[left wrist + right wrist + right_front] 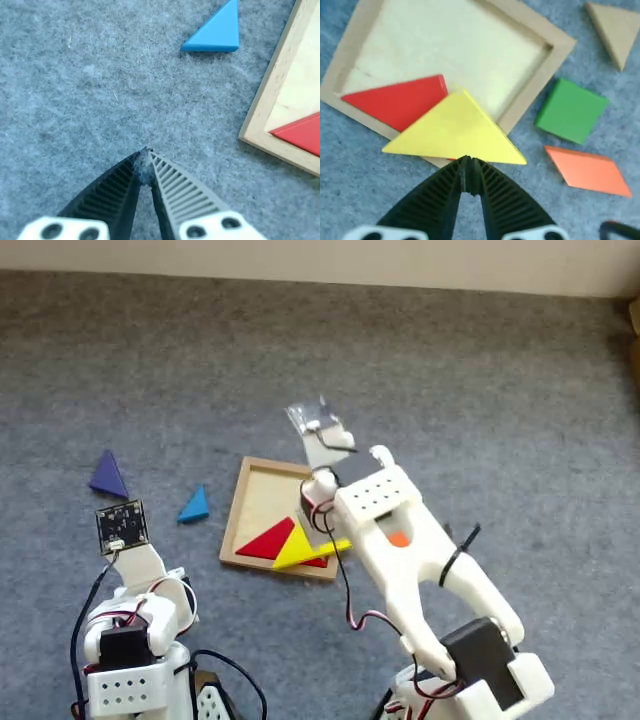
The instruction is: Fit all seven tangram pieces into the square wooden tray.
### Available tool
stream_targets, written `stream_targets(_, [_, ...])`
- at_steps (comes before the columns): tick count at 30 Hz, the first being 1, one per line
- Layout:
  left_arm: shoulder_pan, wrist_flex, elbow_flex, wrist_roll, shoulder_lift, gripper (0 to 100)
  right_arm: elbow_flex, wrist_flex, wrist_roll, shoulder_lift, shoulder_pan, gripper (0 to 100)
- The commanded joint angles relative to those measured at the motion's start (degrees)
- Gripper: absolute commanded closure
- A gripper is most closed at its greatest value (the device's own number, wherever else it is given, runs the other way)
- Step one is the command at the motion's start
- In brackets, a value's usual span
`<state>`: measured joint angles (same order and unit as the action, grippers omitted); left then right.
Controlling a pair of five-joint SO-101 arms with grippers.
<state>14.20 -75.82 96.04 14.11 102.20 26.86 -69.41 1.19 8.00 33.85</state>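
Observation:
The square wooden tray (559, 44) lies on grey carpet, its rim also seen in the high view (243, 490). A red triangle (400, 100) lies flat inside it. A yellow triangle (455, 132) rests on top of the red one and across the tray's rim, partly sticking out. My right gripper (469, 162) is shut, its tips right at the yellow triangle's long edge. A green square (571, 110), an orange parallelogram (587, 170) and a tan triangle (615, 30) lie on the carpet beside the tray. My left gripper (146, 152) is shut over bare carpet, short of a blue triangle (215, 32).
A purple triangle (108, 475) lies on the carpet far left of the tray, beyond the blue triangle (195, 506). The right arm (385, 505) hangs over the tray's right side. The carpet stretches open behind the tray.

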Motion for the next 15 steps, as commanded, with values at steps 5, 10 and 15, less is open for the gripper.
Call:
stream_targets(5, [0.92,-0.18,1.10,0.44,2.33,99,4.62,-0.48,0.79,3.30,-1.01,99.5])
stream_targets(10, [3.21,-0.18,1.10,0.44,2.33,99,6.55,4.35,0.79,2.59,-1.98,99.5])
stream_targets(15, [9.63,-0.18,1.10,0.44,2.33,99,6.73,5.49,0.44,-3.21,-4.35,99.5])
